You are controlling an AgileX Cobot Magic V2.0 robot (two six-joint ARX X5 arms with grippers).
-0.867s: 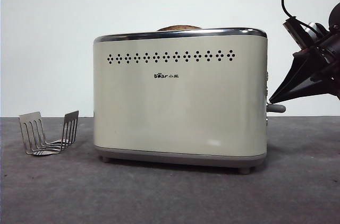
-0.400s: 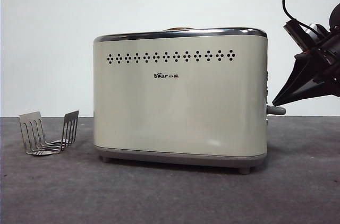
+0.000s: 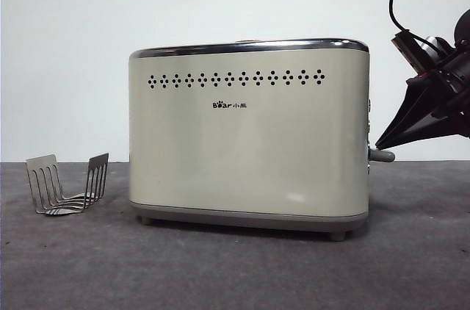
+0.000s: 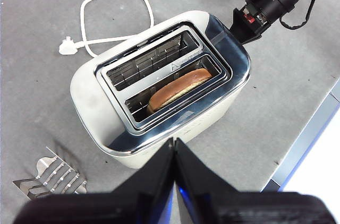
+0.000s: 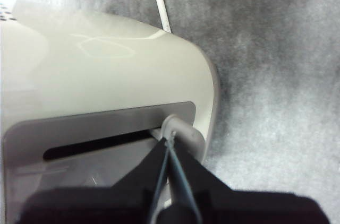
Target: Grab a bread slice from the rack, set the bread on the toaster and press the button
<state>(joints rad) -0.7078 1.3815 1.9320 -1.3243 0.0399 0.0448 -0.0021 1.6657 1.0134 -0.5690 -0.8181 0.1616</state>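
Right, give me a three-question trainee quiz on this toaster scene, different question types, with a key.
1. True or false: the slice of bread sits in the toaster slot farther from the white power cord.
2. Which tool touches the grey lever knob? A) left tool B) right tool
3. Fill in: the wire toast rack on the table holds ____ slices.

Key: 1 true; 2 B; 3 no (zero).
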